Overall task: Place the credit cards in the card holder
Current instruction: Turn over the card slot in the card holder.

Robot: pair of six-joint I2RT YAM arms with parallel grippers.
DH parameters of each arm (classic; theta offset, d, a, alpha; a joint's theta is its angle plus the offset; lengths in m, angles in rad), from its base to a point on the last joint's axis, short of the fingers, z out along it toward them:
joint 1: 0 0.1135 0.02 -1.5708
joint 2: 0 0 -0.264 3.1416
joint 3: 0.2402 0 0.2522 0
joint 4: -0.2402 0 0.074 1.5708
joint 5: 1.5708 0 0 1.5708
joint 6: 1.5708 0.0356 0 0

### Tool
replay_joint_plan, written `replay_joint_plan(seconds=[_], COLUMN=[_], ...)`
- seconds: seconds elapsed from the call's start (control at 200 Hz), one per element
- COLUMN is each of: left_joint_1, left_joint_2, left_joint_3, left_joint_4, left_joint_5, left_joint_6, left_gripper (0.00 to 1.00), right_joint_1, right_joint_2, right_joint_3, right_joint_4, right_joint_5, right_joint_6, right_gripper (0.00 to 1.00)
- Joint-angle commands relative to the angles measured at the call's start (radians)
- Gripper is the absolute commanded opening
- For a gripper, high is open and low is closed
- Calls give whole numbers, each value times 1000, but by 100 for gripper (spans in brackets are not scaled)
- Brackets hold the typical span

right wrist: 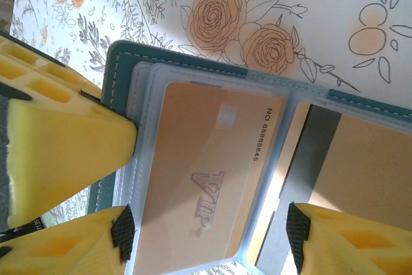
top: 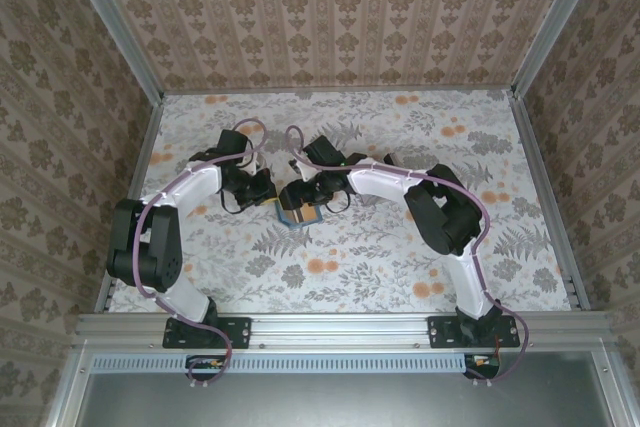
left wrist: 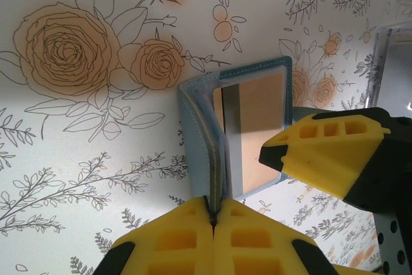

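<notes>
So the left gripper (left wrist: 212,216) is pressed together on the upright flap of the small flat teal fabric card holder (left wrist: 252,115), pinching it edge-on, which props the holder open on the floral-print table (left wrist: 77,159). The right gripper (right wrist: 209,230) is spread wide, one pad on either side of a thin tan plastic VIP card (right wrist: 206,140) sitting in the clear pocket right ahead of its fingertips (can't tell if the pads actually bite on it or just straddle it). The card's long axis runs straight out from that gripper, so I'd guess a forward push along that line seats it. A grey strip (right wrist: 309,159), maybe another card, sits just beside it.
</notes>
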Motion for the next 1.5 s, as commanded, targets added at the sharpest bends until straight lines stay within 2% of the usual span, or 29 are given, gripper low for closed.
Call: replay_joint_plan(seconds=[0.0,0.17,0.4,1.01,1.305,1.495], left_joint_1=[8,8,9,5,7,6], left_joint_2=[1,-1,1,-5,-13,-14], left_joint_3=[-12,-16,-13,-23,-27,-25], left_joint_4=[3,4,2,7,7,2], left_joint_5=[12,12,12,14,12,9], left_joint_6=[13,14,15,11,9,11], left_gripper=[0,0,0,0,0,0], right_joint_1=[9,10,10,11,14,9], right_joint_2=[26,23,-12,-16,-6,-10], right_joint_3=[22,17,6,-7,-4,-24], right_joint_4=[-28,-41,8,11,-21,-19], right_joint_5=[14,46,-27,-36,-4,23], right_joint_6=[7,-6,15,18,-2,2], right_gripper=[66,66,69,70,71,67])
